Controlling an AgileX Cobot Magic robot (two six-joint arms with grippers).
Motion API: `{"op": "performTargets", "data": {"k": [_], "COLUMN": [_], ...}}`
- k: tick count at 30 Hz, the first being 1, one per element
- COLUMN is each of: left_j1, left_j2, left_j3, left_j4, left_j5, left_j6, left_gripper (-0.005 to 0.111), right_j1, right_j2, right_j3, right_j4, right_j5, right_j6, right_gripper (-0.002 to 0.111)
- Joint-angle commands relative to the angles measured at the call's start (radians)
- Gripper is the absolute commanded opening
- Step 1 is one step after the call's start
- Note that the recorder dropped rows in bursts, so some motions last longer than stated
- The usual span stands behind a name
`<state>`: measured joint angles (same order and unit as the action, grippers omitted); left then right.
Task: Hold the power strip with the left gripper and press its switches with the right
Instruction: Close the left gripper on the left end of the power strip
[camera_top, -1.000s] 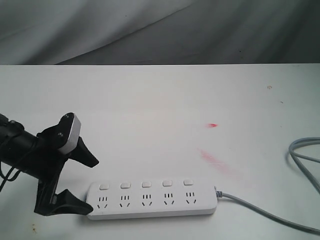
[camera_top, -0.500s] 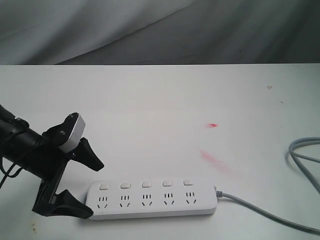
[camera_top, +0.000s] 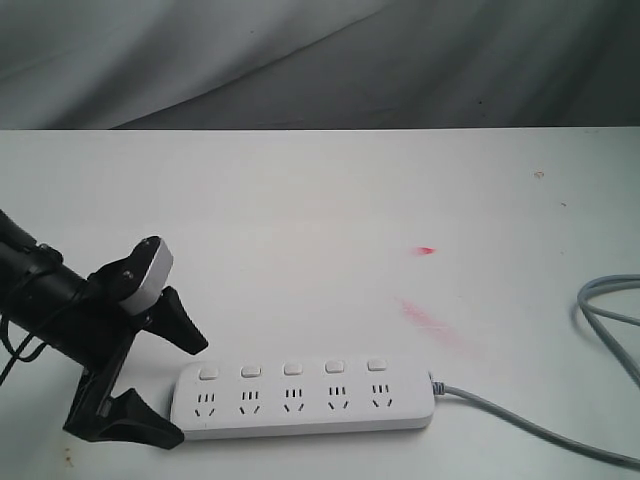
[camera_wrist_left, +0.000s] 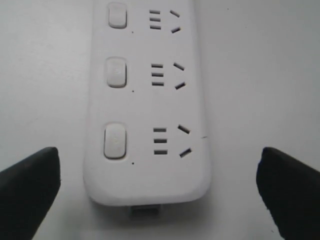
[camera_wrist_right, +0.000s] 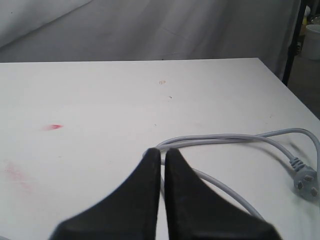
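The exterior view shows the whole strip (camera_top: 305, 398) lying flat on the white worktop (camera_top: 300, 200) at the lower centre of the frame, long axis running left to right. All five switches (camera_top: 292, 369) sit in a row above the sockets (camera_top: 292, 401). The grey cable (camera_top: 520, 422) leaves the strip's right end and runs off the right edge of the frame. Red marks (camera_top: 428, 320) lie on the worktop above and to the right of the strip. The right gripper is outside this view.

The left wrist view shows only the cable-free end of the strip, with three switches and three sockets. The left gripper (camera_wrist_left: 160, 195) is spread wide. Its fingers (camera_wrist_left: 30, 192) stand one on each side of that end, with bare worktop between each finger and the strip. In the exterior view the left gripper sits at the lower left, straddling the strip's left end without clamping it.

Only the right wrist view shows the right gripper (camera_wrist_right: 161, 153). Its fingers are together with a thin slit between them, and it is above the worktop near the cable and its plug (camera_wrist_right: 306, 181). The strip does not appear in this view.
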<state>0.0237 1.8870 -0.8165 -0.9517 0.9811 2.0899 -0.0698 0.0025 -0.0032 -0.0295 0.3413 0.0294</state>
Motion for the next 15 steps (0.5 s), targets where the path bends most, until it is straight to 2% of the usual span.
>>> {"op": "performTargets", "data": {"k": [1,15], "left_j1": [-0.006,-0.006], "left_j2": [0.036,0.064], "left_j3": [-0.001,-0.001], "left_j4": [-0.01,-0.054], "left_j5": [0.012,-0.018], "left_j6": [0.005,0.005], "left_gripper": [0.105,0.105], "right_j1": [-0.01,-0.01], "right_j2": [-0.002,-0.002], "right_j3": [0.003,0.003], "right_j4": [-0.001,-0.001], "right_j5": [-0.004,-0.004], "right_j6": [0.003,0.003], "right_gripper": [0.003,0.003]}}
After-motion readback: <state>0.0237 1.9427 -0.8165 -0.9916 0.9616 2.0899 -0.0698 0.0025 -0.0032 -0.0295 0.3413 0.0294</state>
